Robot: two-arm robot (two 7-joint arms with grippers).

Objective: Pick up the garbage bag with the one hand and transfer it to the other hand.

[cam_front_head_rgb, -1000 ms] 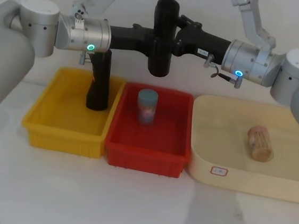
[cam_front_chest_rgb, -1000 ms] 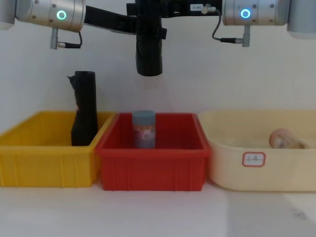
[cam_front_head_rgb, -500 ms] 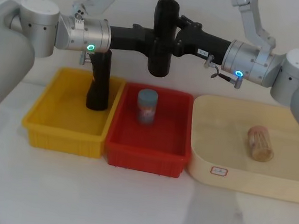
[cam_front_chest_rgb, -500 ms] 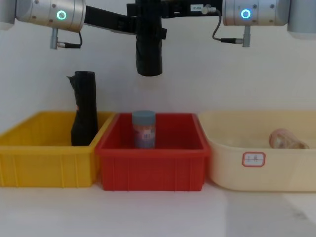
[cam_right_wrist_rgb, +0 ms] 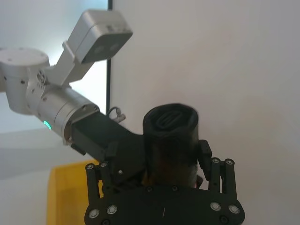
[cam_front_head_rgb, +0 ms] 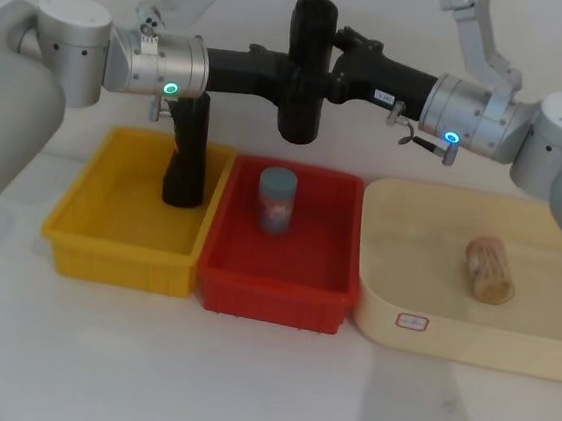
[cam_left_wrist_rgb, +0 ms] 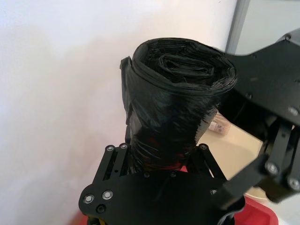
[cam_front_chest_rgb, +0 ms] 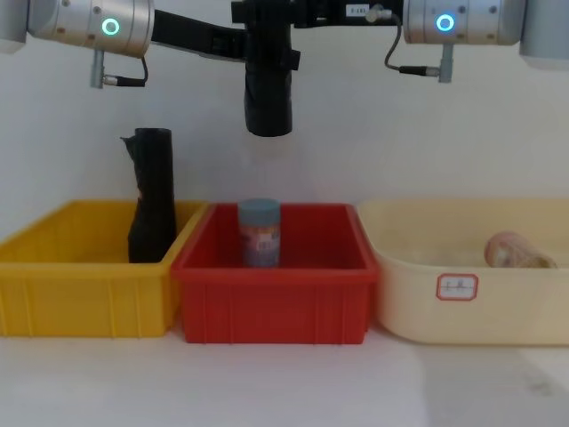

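Garbage bag: upright, high above the red bin, held there for the handover.
Left gripper: clamped on it.
Right gripper: meets it; I cannot tell its grip.

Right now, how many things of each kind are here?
Bins: 3: yellow bin, red bin, cream tray
Black rolls: 2: garbage bag held aloft by left gripper, right gripper at it; slim roll
Containers: 2: blue-capped can, tan jar
Total: 7
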